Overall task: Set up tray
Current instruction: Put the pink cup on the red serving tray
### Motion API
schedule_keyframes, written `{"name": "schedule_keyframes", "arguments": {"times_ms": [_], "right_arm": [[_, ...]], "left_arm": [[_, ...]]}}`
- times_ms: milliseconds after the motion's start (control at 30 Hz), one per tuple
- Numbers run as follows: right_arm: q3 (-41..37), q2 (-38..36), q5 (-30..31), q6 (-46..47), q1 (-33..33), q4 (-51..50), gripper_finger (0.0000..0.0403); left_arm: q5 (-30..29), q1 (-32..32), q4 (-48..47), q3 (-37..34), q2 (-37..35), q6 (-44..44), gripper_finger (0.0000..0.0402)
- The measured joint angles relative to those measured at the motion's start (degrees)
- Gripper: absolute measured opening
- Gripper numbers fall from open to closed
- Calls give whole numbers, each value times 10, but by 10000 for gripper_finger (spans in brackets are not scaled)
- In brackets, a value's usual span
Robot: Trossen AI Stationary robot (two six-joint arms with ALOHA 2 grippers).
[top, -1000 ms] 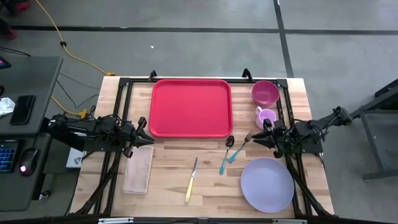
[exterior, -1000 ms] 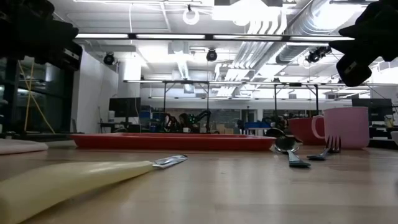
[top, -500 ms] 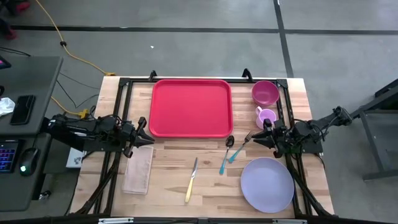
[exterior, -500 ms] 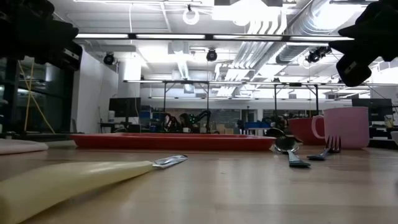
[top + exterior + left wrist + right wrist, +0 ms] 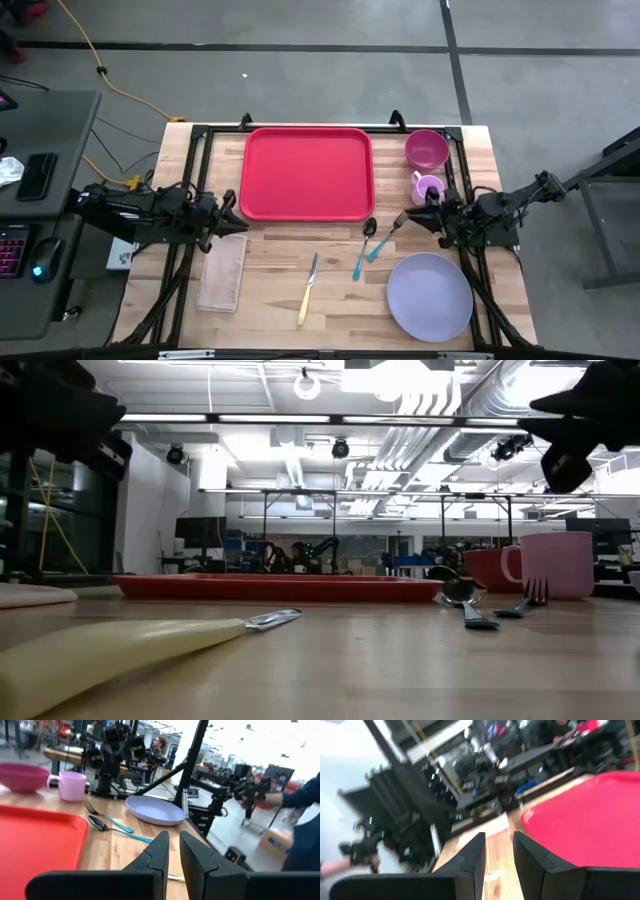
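Note:
The red tray (image 5: 305,172) lies flat on the far middle of the wooden table; it also shows in the left wrist view (image 5: 35,840) and the right wrist view (image 5: 580,820). My left gripper (image 5: 232,212) hovers level just off the tray's near left corner. Its fingers (image 5: 173,845) stand a narrow gap apart with nothing between them. My right gripper (image 5: 416,215) hovers level beside the pink mug (image 5: 428,188). It points toward the table's left, and its fingers (image 5: 497,850) are slightly apart and hold nothing.
A lavender plate (image 5: 430,296) sits near right and a purple bowl (image 5: 426,150) far right. A spoon (image 5: 364,246) and fork (image 5: 388,235) lie between tray and plate. A knife (image 5: 308,290) and a pale napkin (image 5: 222,272) lie near the front. A person's sleeve (image 5: 300,820) shows beyond the table.
My left gripper has rolled a little about its own pointing line while staying in place. My right gripper has tipped up slightly and turned a bit, also shifting its place slightly. Nothing on the table has moved.

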Motion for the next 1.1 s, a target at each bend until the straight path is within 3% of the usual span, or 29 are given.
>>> {"name": "schedule_keyframes", "arguments": {"times_ms": [133, 267, 567, 867, 1100], "right_arm": [[0, 0, 21, 0, 0, 59, 78], [1, 0, 40, -3, 0, 111, 78], [13, 0, 84, -121, 0, 184, 78], [84, 0, 117, -239, 0, 156, 78], [190, 14, 171, -296, 0, 24, 78]], "left_arm": [[0, 0, 0, 0, 0, -65, 79], [0, 0, 8, 0, 0, -74, 79], [22, 0, 3, 34, 0, -74, 79], [29, 0, -7, 39, 0, -74, 79], [31, 0, -51, 40, 0, -122, 79]]}}
